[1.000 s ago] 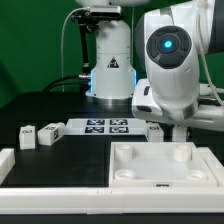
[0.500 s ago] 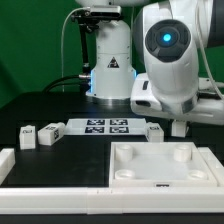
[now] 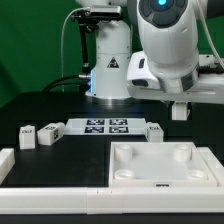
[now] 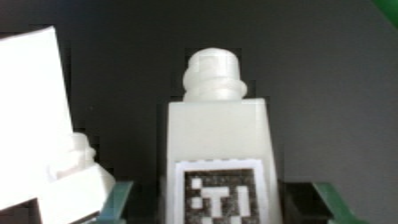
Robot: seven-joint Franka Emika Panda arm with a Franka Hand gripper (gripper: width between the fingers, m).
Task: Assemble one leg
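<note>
My gripper (image 3: 179, 112) hangs above the table at the exterior view's right, shut on a small white leg (image 3: 179, 110). In the wrist view this leg (image 4: 217, 130) stands between the green fingers (image 4: 125, 205), tag face toward the camera, rounded peg pointing away. Three more legs lie on the table: two at the exterior view's left (image 3: 27, 135) (image 3: 48, 131) and one beside the marker board (image 3: 154, 130). The large white square panel (image 3: 160, 178) lies in front, below the gripper.
The marker board (image 3: 105, 126) lies at the table's middle. A white U-shaped frame (image 3: 10, 165) runs along the front, left and right. The arm's base (image 3: 110, 60) stands behind. In the wrist view a white part (image 4: 68, 165) shows beside the held leg.
The arm has risen. The gripper has gone up from table height with the leg in it, now well above the panel's far edge.
</note>
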